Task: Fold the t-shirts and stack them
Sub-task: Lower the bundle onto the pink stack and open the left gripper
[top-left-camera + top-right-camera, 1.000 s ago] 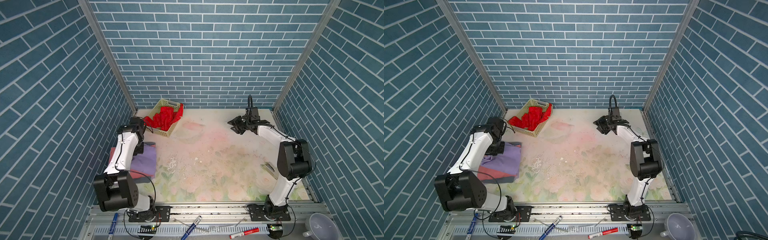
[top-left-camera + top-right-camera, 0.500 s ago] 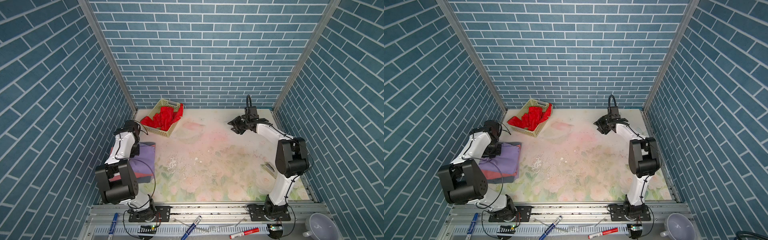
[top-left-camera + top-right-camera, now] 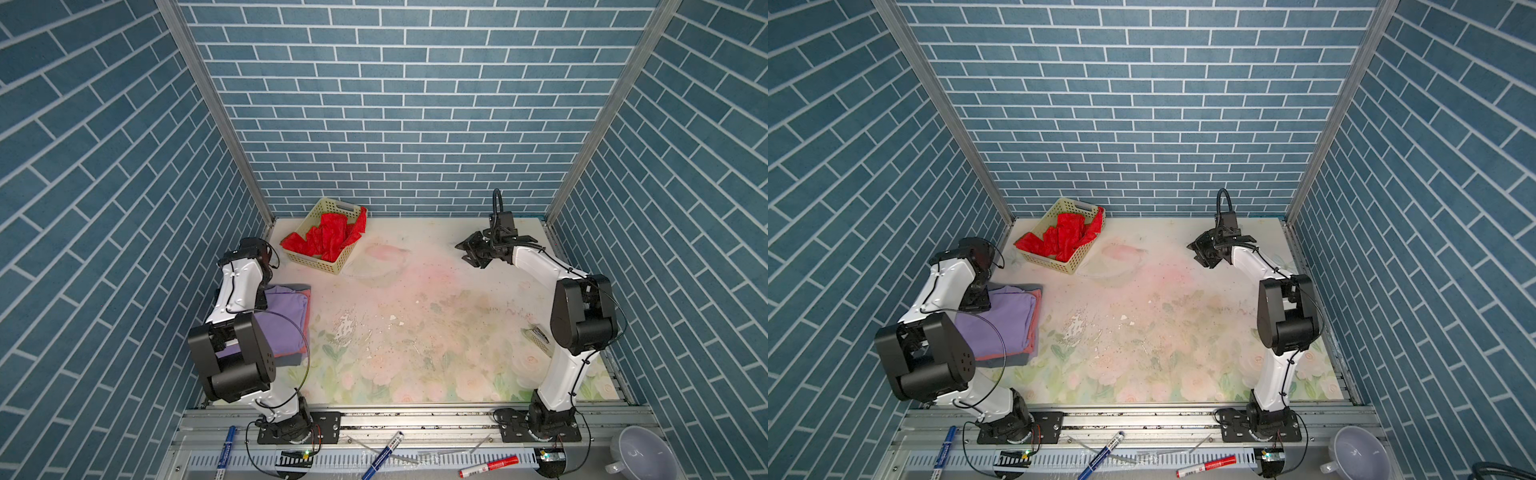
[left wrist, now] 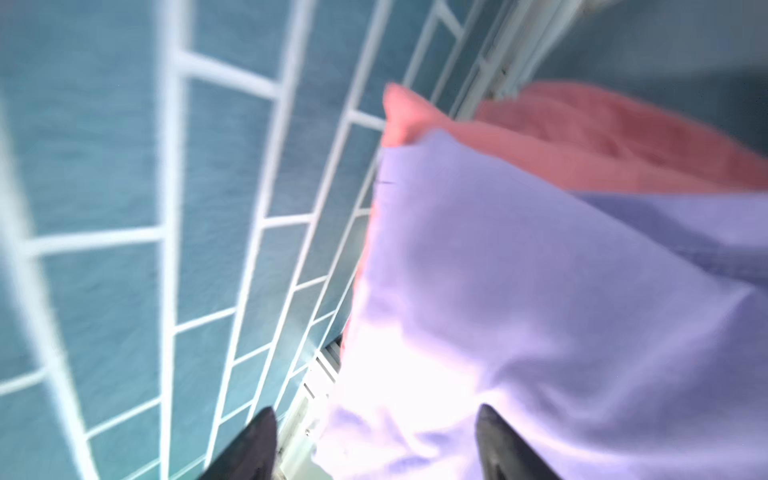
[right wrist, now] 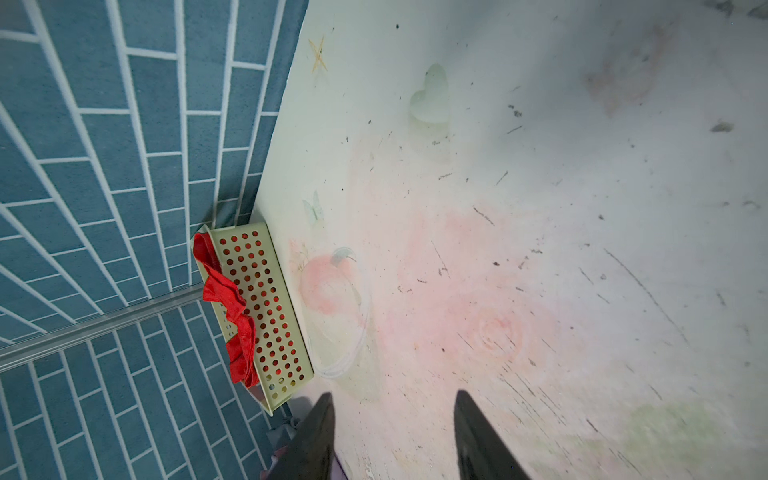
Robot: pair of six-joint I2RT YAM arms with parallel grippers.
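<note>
T-shirts lie stacked against the bench's left edge, the lilac t-shirt over the salmon-pink t-shirt and the grey t-shirt. The red t-shirt fills the basket at the far left corner. The left gripper, spread wide and gripping nothing, hangs over the stack's far end beside the wall. The right gripper, half parted and empty, hovers near the far right corner, a broad stretch of bench between them.

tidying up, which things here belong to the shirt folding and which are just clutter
Job: folded lilac-purple cloth tee, salmon-pink tee and grey tee beneath; crumpled bright red tee in pale yellow perforated plastic basket.
Clutter: blue marker pens, red marker pen, white handled cup.
</note>
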